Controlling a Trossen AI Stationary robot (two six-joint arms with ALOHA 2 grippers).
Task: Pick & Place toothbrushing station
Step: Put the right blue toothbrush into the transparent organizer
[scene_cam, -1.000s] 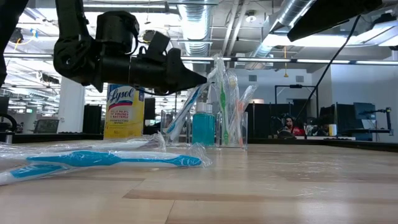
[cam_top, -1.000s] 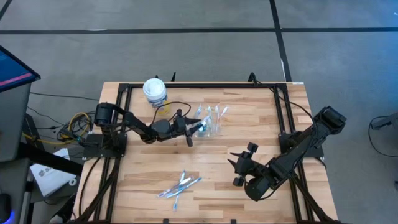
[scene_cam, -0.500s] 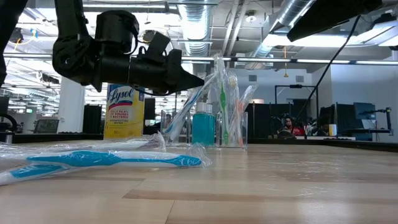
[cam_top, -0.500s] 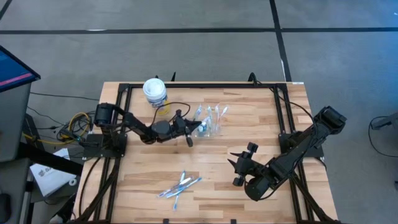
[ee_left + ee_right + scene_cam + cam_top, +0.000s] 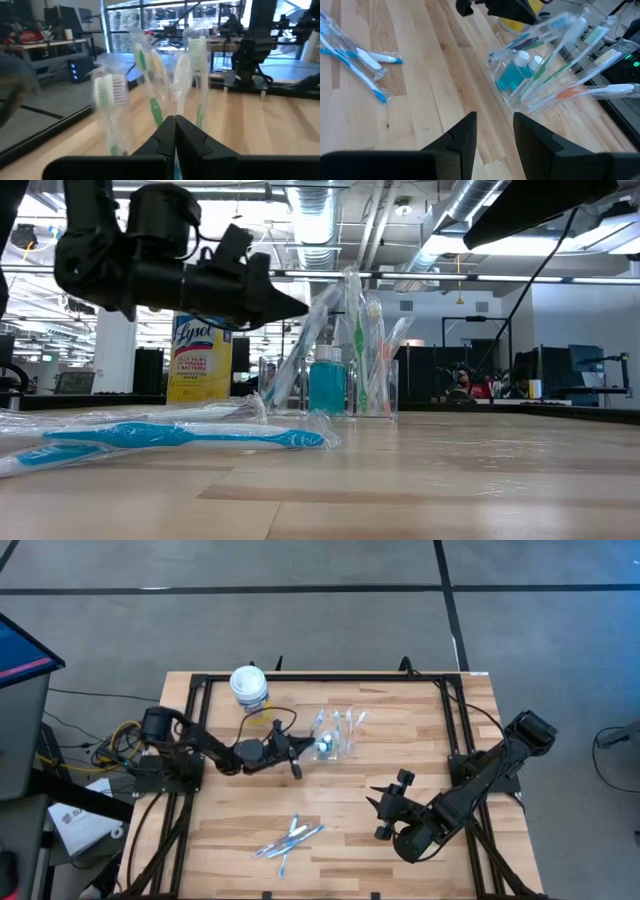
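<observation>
A small clear cup point(image 5: 340, 743) stands upright at the table's middle. It holds two small bottles of blue liquid and several wrapped toothbrushes point(image 5: 555, 55) that lean out of it. My left gripper point(image 5: 303, 748) lies level, just left of the cup, and is shut, with its tips point(image 5: 300, 305) beside the head of a leaning blue toothbrush point(image 5: 545, 27). My right gripper point(image 5: 493, 135) hangs open and empty over the near right part of the table, pointing at the cup. A few more wrapped toothbrushes point(image 5: 288, 838) lie flat near the front edge. My left gripper is shut, with its fingertips point(image 5: 175, 122) close to the wrapped head of the blue toothbrush point(image 5: 320, 305). I cannot tell whether it touches the wrapper. The brush leans in the cup.
A white tub with a yellow label point(image 5: 249, 687) stands at the far left, behind my left arm. A black frame point(image 5: 300, 678) runs along the table's far edge and sides. Bare wood lies between the cup and the loose toothbrushes.
My left gripper has drawn back from the cup toward the table's left edge, staying level. The cup and its toothbrushes stand where they were.
</observation>
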